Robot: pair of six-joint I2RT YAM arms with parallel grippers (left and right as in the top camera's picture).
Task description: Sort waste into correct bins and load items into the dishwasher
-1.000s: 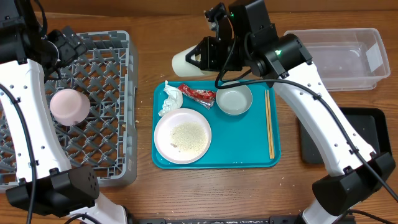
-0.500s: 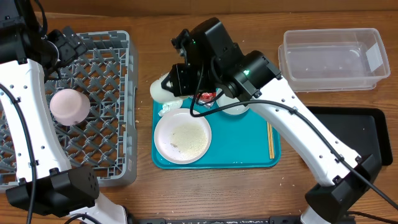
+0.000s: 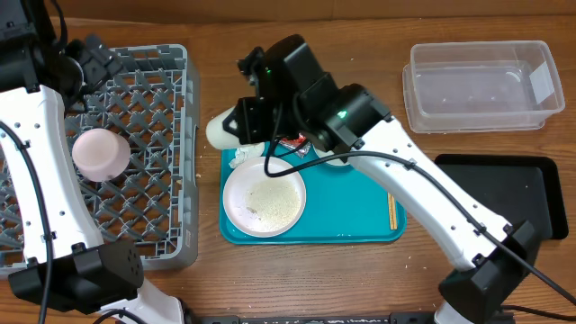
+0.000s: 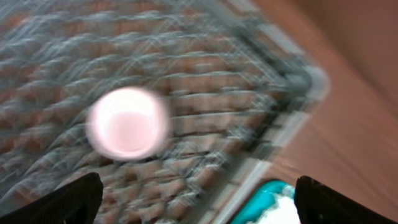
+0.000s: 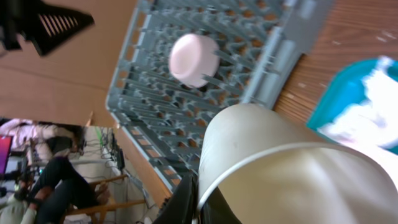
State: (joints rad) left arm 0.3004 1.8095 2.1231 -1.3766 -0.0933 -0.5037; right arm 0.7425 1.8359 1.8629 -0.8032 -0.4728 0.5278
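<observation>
My right gripper (image 3: 247, 121) is shut on the rim of a white cup (image 3: 222, 131), held on its side over the gap between the teal tray (image 3: 346, 220) and the grey dish rack (image 3: 144, 202). In the right wrist view the cup (image 5: 280, 168) fills the lower right of the frame, its rim pinched by the gripper (image 5: 202, 204). A pale pink-white round item (image 3: 99, 153) lies upside down in the rack. My left gripper (image 3: 92, 59) hangs open above the rack's back, its view blurred. On the tray are a white plate (image 3: 264, 199) with rice crumbs, a napkin (image 3: 241, 158) and a red wrapper (image 3: 292, 142).
A clear tub (image 3: 481, 85) stands at the back right, with a black tray (image 3: 513, 193) in front of it. Chopsticks (image 3: 391, 209) lie along the teal tray's right side. The right arm covers the tray's back middle.
The right arm has swung left with the cup, from behind the tray's back edge to the gap beside the rack. The left arm is just starting to move.
</observation>
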